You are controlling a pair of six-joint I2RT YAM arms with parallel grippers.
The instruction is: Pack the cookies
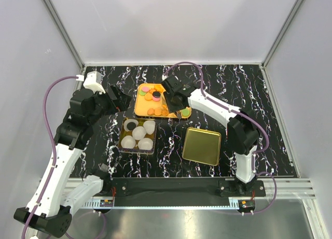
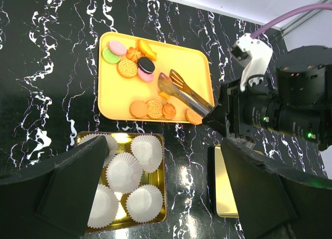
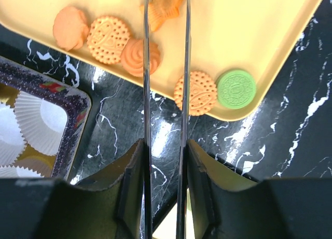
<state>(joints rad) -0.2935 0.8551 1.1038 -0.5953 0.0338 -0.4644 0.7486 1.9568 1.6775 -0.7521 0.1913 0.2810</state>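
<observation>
The cookies lie on the orange tray, far across the table. The right claw is clamped on tongs whose tips sit either side of one. A skewed pinch could flick it off. The left claw stands wide apart.

On the black marbled table, an orange rectangular plastic tray sits far and central, with small round cookies on it. Just near-left of it stands a gold square tin holding white paper cups. A flat gold square lid lies right of the tin. Long metal tongs reach over the tray's near right part.
</observation>
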